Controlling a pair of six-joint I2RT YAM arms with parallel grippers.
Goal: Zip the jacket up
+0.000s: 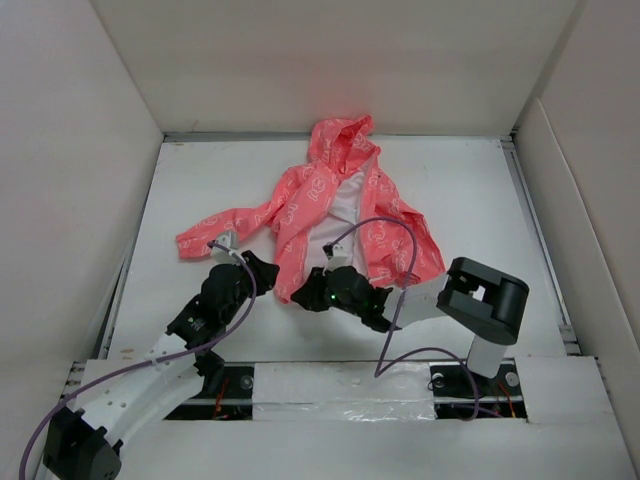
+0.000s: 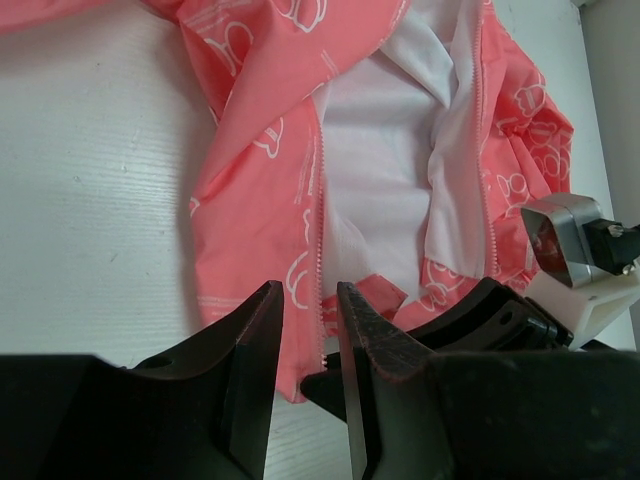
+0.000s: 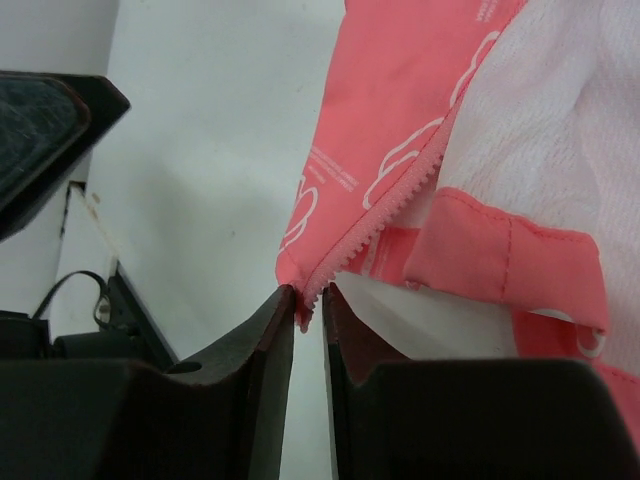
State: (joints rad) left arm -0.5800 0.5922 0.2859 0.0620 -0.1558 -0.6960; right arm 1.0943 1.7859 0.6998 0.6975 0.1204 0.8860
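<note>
The coral-pink hooded jacket (image 1: 300, 200) lies open on the white table, hood at the far end and white lining showing. My right gripper (image 1: 305, 293) is at the bottom hem of the panel on the left. In the right wrist view its narrow jaws (image 3: 308, 292) pinch the lower end of the pink zipper edge (image 3: 400, 190). My left gripper (image 1: 268, 272) is just to its left. In the left wrist view it (image 2: 305, 295) is open, with the same panel's zipper teeth (image 2: 320, 220) showing between the fingers. The other front panel (image 2: 520, 130) lies apart to the right.
White walls (image 1: 80, 150) enclose the table on three sides. A purple cable (image 1: 380, 225) arcs from the right arm over the jacket's right side. The right wrist camera housing (image 2: 570, 240) sits close beside the left gripper. One sleeve (image 1: 215, 232) stretches left.
</note>
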